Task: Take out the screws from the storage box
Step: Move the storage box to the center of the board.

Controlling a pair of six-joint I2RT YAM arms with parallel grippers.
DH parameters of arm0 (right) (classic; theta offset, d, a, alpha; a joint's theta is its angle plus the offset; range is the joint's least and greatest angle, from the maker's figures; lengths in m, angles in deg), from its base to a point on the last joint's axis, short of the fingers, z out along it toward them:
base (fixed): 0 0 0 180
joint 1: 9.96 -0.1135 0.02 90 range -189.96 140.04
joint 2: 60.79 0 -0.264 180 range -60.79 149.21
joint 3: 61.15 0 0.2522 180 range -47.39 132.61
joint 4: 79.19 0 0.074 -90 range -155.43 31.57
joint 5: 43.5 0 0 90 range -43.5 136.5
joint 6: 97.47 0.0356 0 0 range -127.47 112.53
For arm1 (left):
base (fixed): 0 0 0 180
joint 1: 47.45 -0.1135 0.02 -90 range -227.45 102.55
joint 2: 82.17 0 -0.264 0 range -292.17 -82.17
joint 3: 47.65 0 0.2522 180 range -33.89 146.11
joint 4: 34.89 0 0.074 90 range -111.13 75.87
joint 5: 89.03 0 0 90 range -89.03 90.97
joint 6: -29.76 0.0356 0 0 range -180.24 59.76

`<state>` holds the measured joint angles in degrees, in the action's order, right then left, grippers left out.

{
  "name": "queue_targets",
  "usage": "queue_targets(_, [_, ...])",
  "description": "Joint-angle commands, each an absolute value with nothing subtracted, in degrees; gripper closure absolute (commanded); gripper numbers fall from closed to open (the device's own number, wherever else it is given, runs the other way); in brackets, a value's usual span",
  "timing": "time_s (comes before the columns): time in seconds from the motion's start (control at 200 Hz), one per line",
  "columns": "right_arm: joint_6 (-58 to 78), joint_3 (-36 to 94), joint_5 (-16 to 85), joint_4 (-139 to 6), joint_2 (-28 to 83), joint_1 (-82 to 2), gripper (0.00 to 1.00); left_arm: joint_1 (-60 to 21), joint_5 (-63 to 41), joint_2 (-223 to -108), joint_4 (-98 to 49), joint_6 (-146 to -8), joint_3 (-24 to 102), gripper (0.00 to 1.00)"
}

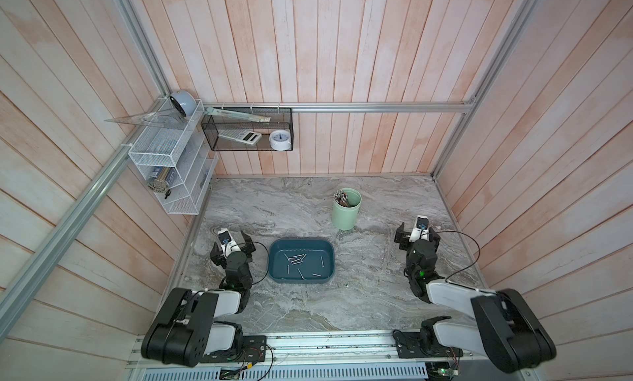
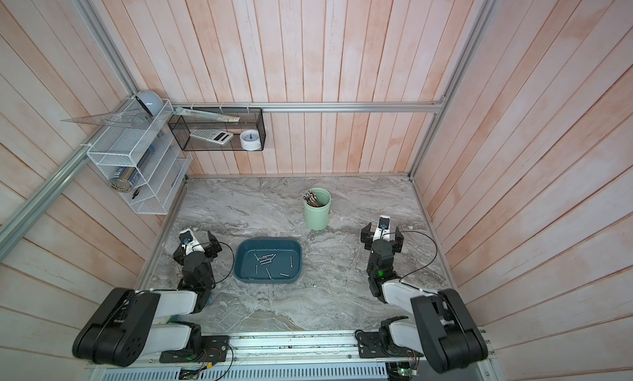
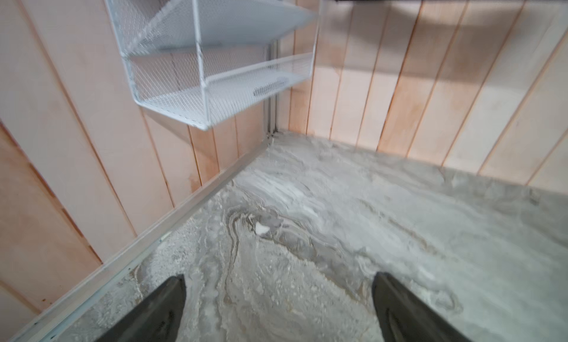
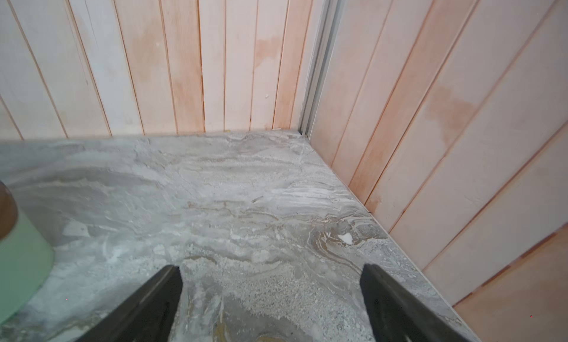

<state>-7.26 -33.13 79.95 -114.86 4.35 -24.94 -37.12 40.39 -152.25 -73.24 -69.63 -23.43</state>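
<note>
Grey veined marble [image 1: 308,304] forms the tabletop, walled on three sides by pale pink wooden planks. Near its middle, toward the left arm's side, sits the storage box [image 1: 310,251], a shallow dark teal tray resting flat on the marble; both top views show it [image 2: 281,249]. All the screws [image 1: 296,258] that can be seen lie inside it, several bunched together near the centre and a few lying singly toward the near and right walls [image 2: 264,258]. The left gripper [image 1: 230,247] hangs just beside the box's left wall without touching it, angled toward the back-left corner. Its wrist view shows two dark fingers [image 3: 159,309] spread wide apart with only bare marble between them. The right gripper [image 1: 418,235] is well apart from the box, on the far side of the table from it. Its fingers [image 4: 393,303] are likewise parted wide and hold nothing. A pale green cup [image 1: 346,215] stands behind the box, near the right gripper, with a bundle of brownish sticks [image 1: 342,197] leaning inside. A white wire rack [image 1: 171,177] hangs on the left wall. A black mesh basket [image 1: 246,129] on the back rail holds a calculator [image 1: 239,137] and a small white clock [image 1: 280,139].
</note>
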Motion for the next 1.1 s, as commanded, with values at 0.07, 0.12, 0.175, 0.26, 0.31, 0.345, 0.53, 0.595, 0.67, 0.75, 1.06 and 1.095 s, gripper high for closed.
queue_targets(0.07, [16.80, -21.98, 86.53, -63.03, -19.53, -20.48, 0.02, -38.75, 45.90, -141.23, -20.20, -82.26, -2.23, 0.00])
queue_targets(0.12, [23.83, -21.17, 84.93, -54.87, -25.00, -17.82, 0.02, -38.99, 44.71, -139.89, -12.22, -84.35, 1.74, 0.00])
queue_targets(0.175, [28.10, -20.86, 80.02, -49.10, -30.85, -15.04, 0.02, -39.21, 43.38, -137.66, -3.62, -90.23, 5.67, 0.00])
queue_targets(0.26, [26.03, -20.42, 64.74, -46.55, -36.74, -10.52, 0.02, -41.76, 29.44, -134.02, 1.37, -89.09, 9.65, 0.00])
queue_targets(0.31, [27.34, -19.00, 60.28, -43.46, -37.08, -9.35, 0.02, -43.54, 17.38, -132.87, 0.65, -84.72, 10.70, 0.00])
queue_targets(0.345, [29.12, -17.40, 59.55, -40.67, -36.09, -9.18, 0.02, -43.84, 11.54, -132.67, 0.89, -82.80, 11.34, 0.00])
queue_targets(0.53, [35.26, -10.00, 53.23, -30.91, -25.99, -9.10, 0.02, -44.35, 6.85, -135.68, 3.97, -87.94, 11.48, 0.00])
queue_targets(0.595, [33.37, -9.20, 46.08, -32.29, -23.99, -9.16, 0.02, -44.72, 3.91, -137.23, 4.16, -88.45, 11.69, 0.00])
queue_targets(0.67, [38.01, -9.27, 42.47, -32.45, -22.77, -9.54, 0.04, -44.89, 3.42, -138.91, 6.75, -87.37, 13.43, 0.00])
queue_targets(0.75, [42.91, -11.15, 41.72, -34.66, -22.47, -13.32, 0.10, -45.53, 2.74, -140.37, 7.34, -89.46, 13.42, 0.00])
queue_targets(1.06, [49.44, -9.18, 63.08, -45.48, -5.05, -47.29, 0.21, -48.15, -5.23, -141.43, 5.17, -93.36, 11.55, 0.00])
queue_targets(1.095, [49.62, -7.29, 63.32, -45.99, -1.38, -49.04, 0.22, -48.17, -7.19, -141.26, 3.81, -93.69, 10.70, 0.00])
